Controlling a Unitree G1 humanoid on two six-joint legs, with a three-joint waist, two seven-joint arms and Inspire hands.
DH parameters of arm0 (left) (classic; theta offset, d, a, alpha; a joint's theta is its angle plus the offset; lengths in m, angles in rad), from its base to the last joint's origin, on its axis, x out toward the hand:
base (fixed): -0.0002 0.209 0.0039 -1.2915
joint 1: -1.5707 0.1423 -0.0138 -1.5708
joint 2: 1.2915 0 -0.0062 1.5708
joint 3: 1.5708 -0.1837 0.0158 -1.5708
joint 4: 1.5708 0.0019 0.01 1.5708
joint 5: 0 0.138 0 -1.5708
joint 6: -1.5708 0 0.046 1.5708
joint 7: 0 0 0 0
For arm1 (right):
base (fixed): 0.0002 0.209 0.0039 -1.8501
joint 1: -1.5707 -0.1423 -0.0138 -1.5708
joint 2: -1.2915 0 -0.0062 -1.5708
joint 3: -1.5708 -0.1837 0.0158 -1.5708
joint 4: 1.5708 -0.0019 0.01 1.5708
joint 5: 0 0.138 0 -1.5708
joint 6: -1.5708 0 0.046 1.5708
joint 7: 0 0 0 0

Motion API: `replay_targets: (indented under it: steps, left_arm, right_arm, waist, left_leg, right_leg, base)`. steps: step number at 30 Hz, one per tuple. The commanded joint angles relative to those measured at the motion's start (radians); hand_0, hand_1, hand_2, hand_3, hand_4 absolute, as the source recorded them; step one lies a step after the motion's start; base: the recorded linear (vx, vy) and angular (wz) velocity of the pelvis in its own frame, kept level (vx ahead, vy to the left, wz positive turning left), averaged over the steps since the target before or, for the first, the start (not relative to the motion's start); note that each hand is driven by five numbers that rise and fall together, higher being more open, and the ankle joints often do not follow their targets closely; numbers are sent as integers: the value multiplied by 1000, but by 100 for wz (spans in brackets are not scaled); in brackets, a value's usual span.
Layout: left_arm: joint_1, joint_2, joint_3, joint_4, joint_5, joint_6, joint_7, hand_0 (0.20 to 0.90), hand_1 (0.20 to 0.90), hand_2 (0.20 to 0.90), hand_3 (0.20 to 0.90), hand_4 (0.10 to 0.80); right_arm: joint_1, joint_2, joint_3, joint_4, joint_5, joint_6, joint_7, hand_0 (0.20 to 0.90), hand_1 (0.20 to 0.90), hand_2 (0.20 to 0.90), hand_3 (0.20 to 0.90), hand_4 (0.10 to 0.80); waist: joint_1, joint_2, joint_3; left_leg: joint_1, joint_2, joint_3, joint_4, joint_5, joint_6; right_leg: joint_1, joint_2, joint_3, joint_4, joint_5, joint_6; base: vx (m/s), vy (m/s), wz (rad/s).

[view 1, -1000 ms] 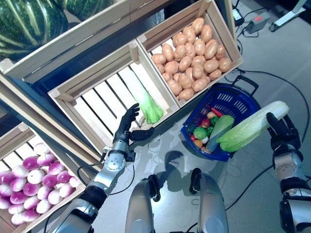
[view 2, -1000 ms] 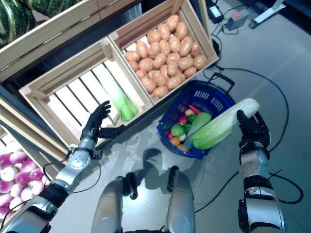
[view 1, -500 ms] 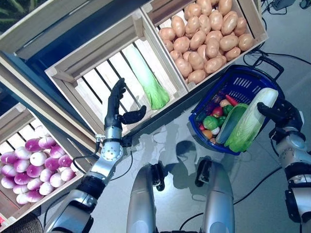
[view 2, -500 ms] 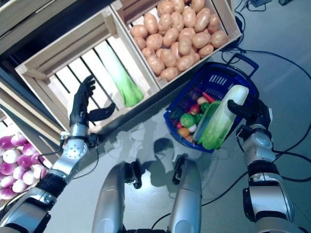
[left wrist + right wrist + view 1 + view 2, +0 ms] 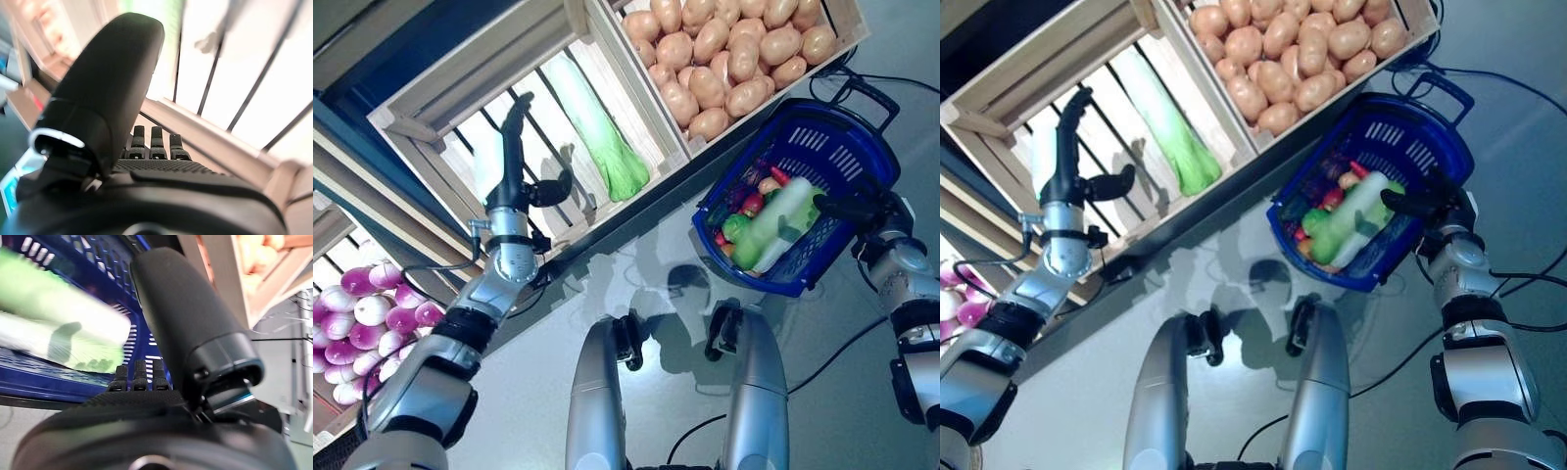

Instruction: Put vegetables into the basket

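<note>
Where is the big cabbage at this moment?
In the eye views the cabbage lies inside the blue basket on the robot's right, atop the smaller vegetables, with the right hand at its pale end.

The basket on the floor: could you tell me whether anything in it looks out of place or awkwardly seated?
The long cabbage lies slantwise on top of the other vegetables in the blue basket, resting high on the pile rather than settled down among them. The right hand is at its upper end, by the basket's rim. Nothing has spilled onto the floor.
</note>
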Motion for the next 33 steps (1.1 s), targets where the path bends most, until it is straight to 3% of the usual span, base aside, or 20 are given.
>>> replay_targets:
  steps: [1, 8, 14, 23, 28, 33]
  left_arm:
    - [-143, 105, 30, 51, 68, 13, 116, 900, 900, 900, 900, 800]
    - [-250, 199, -87, 116, 314, 82, 172, 900, 900, 900, 900, 800]
    - [-330, 234, -217, 167, 447, 46, 113, 900, 900, 900, 900, 800]
    - [-477, 235, -404, 229, 464, 11, 49, 900, 900, 900, 900, 800]
    - [-518, 234, -460, 242, 461, -7, -1, 900, 900, 900, 900, 800]
    - [-546, 235, -500, 254, 444, 29, -54, 900, 900, 900, 900, 800]
  right_arm:
    - [-107, -105, 12, 23, 72, -62, 63, 900, 900, 900, 900, 800]
    - [-116, -134, 42, 41, 98, -58, 120, 900, 900, 900, 900, 800]
    - [-134, -150, 69, 73, 122, -52, 158, 900, 900, 900, 900, 800]
    - [-173, -159, 117, 145, 145, -32, 196, 900, 900, 900, 900, 800]
    - [-182, -164, 131, 153, 144, -25, 216, 900, 900, 900, 900, 800]
    - [-182, -168, 147, 150, 157, -35, 219, 900, 900, 900, 900, 800]
  waist:
    - [-31, 19, -3]
    - [-42, 17, -3]
    - [-49, 17, -3]
    - [-61, 17, -3]
    - [-66, 15, -3]
    - [-69, 12, -3]
  left_leg:
    - [74, -2, 30, -30, -48, 15]
    - [68, 17, 35, -32, -45, 9]
    - [51, 29, 36, -18, -50, 7]
    - [-15, 46, 31, 38, -68, 6]
    - [-44, 54, 33, 61, -74, 2]
    - [-106, 62, 30, 101, -83, 2]
  right_leg:
    - [84, 19, 54, -63, 48, 13]
    - [72, 18, 59, -62, 49, 17]
    - [54, 19, 64, -53, 47, 20]
    - [-3, 20, 78, -16, 38, 28]
    - [-26, 20, 78, -7, 42, 35]
    - [-82, 16, 82, 17, 45, 42]
  base:
    - [3, 43, -6]
    - [4, 20, -5]
    - [1, 7, -1]
    - [5, 31, -9]
    - [11, 22, -4]
    - [-16, 25, -6]
